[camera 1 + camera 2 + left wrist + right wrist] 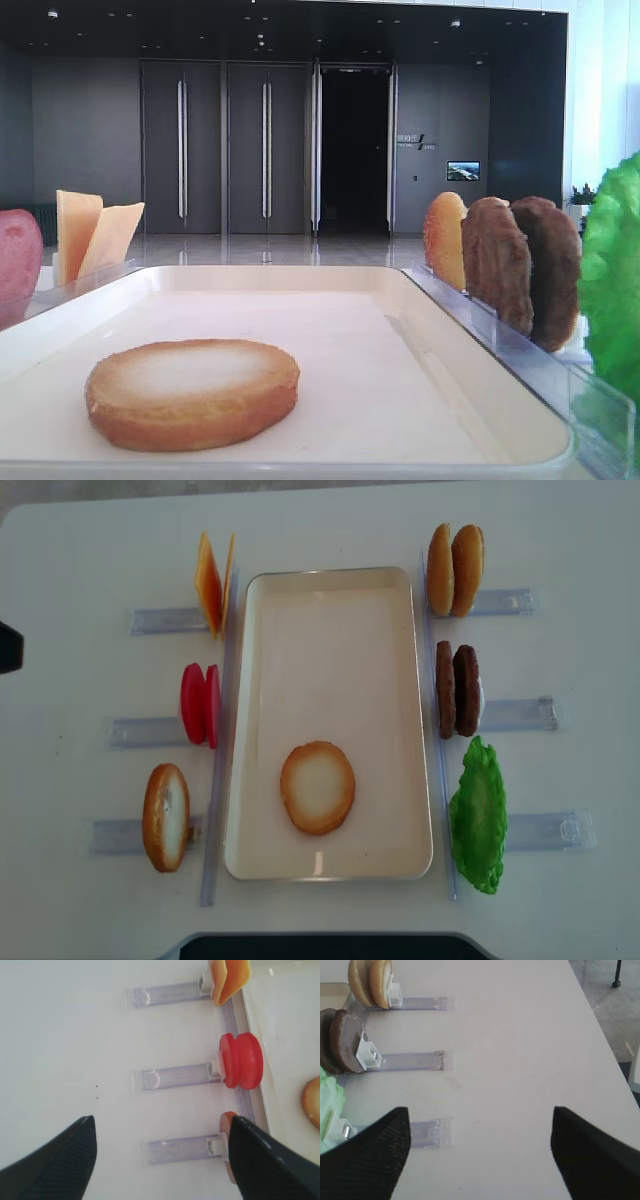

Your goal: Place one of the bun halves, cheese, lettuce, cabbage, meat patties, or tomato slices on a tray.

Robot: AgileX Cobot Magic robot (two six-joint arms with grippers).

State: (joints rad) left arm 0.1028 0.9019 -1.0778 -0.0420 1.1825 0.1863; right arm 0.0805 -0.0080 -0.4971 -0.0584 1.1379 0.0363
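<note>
Your left pincer (162,1160) hangs wide open and empty over the counter (65,1035); the right (480,1155) too. One bun (318,787) lies on the tray (330,610); pick your next piece.

White table (330,520) carries the tray (420,720) and 6 clear holders (520,715).

Golden bun half (317,787) flat, pale-face-up, on cream tray (330,590)
</note>
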